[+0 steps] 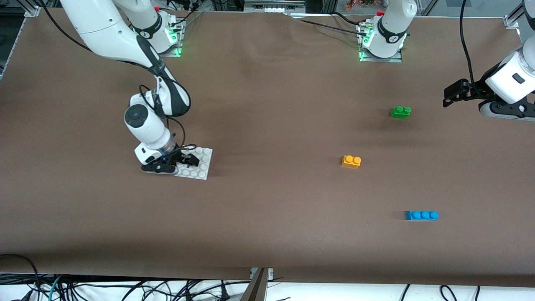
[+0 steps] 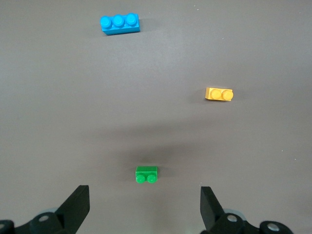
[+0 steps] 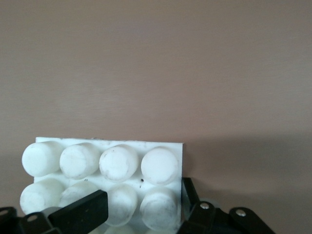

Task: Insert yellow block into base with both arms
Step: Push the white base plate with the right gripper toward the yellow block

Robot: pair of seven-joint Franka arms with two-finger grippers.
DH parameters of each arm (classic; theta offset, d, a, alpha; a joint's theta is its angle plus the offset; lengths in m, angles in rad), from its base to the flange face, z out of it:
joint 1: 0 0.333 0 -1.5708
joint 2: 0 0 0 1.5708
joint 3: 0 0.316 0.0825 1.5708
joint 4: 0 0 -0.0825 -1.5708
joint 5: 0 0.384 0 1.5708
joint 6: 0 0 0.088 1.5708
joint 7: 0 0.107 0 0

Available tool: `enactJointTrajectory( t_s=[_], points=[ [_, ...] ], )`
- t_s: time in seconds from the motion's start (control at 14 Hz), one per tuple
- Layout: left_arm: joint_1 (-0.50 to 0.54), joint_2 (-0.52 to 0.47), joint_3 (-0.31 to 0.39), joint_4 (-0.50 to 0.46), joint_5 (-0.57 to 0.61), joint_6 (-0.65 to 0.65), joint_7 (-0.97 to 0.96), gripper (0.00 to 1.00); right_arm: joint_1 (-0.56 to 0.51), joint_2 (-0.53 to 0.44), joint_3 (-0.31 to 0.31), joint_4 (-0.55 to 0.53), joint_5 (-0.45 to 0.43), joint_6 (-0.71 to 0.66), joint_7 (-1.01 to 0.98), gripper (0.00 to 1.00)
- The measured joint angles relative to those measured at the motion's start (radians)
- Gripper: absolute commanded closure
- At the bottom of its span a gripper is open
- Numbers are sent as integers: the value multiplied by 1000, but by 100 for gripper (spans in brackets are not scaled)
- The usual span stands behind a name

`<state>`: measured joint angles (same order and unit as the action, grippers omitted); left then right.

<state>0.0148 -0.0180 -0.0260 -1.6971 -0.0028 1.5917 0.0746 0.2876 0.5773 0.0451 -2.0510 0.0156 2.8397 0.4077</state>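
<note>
Blue brick (image 1: pixel 421 215) lies nearest the front camera, three studs in a row, toward the left arm's end of the table. Yellow block (image 1: pixel 351 161) sits at about 10 o'clock from it, farther from the camera, flat on the brown table (image 1: pixel 267 234), studs up, free on all sides. Green brick (image 1: pixel 400 112) at 1 o'clock from the yellow one, farther again.

Base (image 1: pixel 200 165) lies flat toward the right arm's end, well apart from all three bricks. Right gripper (image 1: pixel 180 161) is down at it, fingers straddling one edge of the plate, one over the studs and one outside the rim; whether they are pinching yet, cannot tell.

Left gripper (image 1: pixel 453 93) hangs over bare table at 2 o'clock from the green brick, fingers (image 2: pixel 78 205) spread wide, holding nothing.

Handling, by judgement: yellow block is light, rigid moulded plastic, smooth-sided, so slip-prone under a skewed pinch. Best hold is across the two long flat sides, below the studs, leaving the underside clear to press onto the base studs. Base looks stiff but light; likely to skate unless held.
</note>
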Motion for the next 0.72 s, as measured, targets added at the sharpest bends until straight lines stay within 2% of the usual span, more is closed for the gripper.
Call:
enactJointTrajectory(
  t_s=[0.72],
  points=[
    [0,0,0,0,0,-1,0,0,214,73,-72,117,-2,-1,61,31]
  ],
)
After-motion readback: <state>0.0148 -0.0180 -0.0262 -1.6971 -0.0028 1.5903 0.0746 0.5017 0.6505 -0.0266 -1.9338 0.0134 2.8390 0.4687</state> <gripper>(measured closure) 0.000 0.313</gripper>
